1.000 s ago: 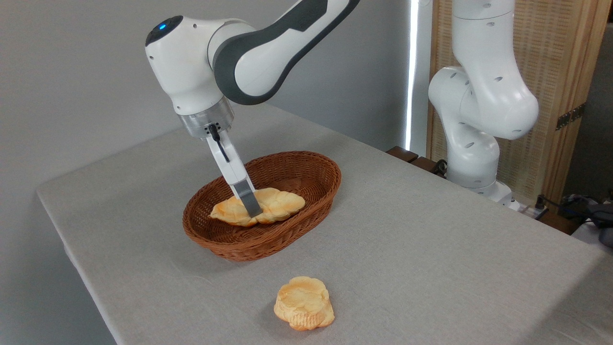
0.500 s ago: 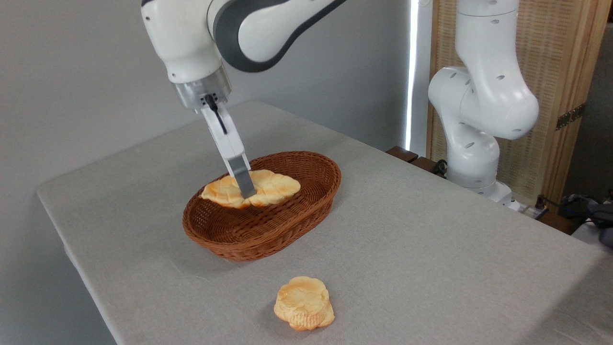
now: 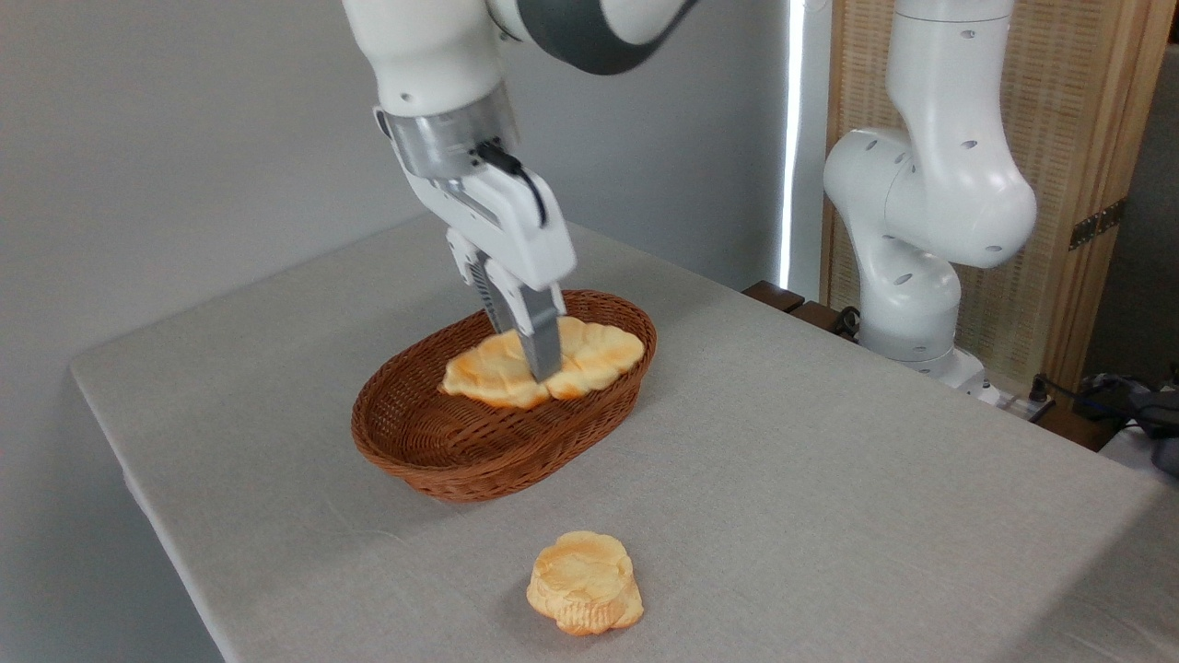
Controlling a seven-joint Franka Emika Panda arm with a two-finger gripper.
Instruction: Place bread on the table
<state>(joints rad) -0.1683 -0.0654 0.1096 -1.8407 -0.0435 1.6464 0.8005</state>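
The bread [image 3: 589, 357], a long flat golden-orange pastry with lumpy ridges, hung in the air over the far right part of the basket [image 3: 433, 451], lifted clear of the basket's floor and lying roughly level, its right end reaching above the rim on that side. The pincer [image 3: 542, 366] was clamped on it near the middle, one grey finger [image 3: 541, 343] plainly showing across the front of the pastry and the other mostly hidden behind it. Above that, the white hand of the arm [image 3: 433, 55] came down at a slant from the upper left, a black cable running along its side. The basket, brown oval wicker, stood on the desk [image 3: 829, 479] with nothing else lying inside that I could see. Nearer to me, well apart from the basket, a smaller round thick bun [image 3: 584, 595] sat on the light grey cloth of the desk. At the right, past the desk's far edge, the arm's white base joints [image 3: 921, 230] rose in front of a wooden slatted panel [image 3: 1059, 184], and a plain grey wall [image 3: 184, 138] stood behind everything on the left
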